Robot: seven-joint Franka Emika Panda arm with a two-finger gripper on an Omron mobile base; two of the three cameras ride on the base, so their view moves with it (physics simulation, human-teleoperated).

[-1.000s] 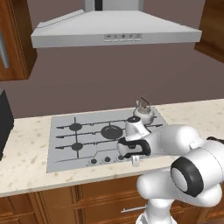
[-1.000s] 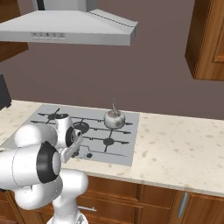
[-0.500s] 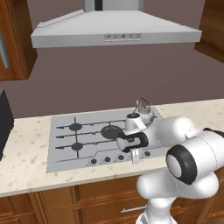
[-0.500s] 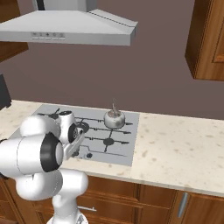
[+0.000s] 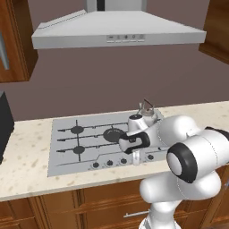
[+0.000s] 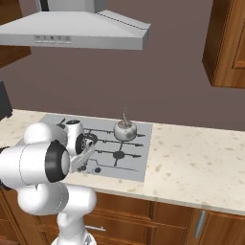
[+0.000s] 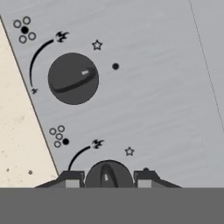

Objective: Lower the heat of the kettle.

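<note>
Silver-white kettle (image 6: 125, 130) sits on the rear right burner of the grey cooktop (image 5: 62, 147), which is set into the speckled surface (image 6: 201, 162). Tool (image 7: 108, 179) is down at the cooktop's front edge, its fingers (image 7: 71, 179) closed on either side of a black knob (image 7: 108, 175). A second knob (image 7: 73, 78) sits beside it, untouched.

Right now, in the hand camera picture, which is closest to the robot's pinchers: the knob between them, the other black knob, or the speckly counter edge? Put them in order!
1. The knob between the fingertips: the gripper is shut on it, at the bottom of the picture.
2. The counter edge: off to the left.
3. The other knob: higher up the stove panel.
</note>
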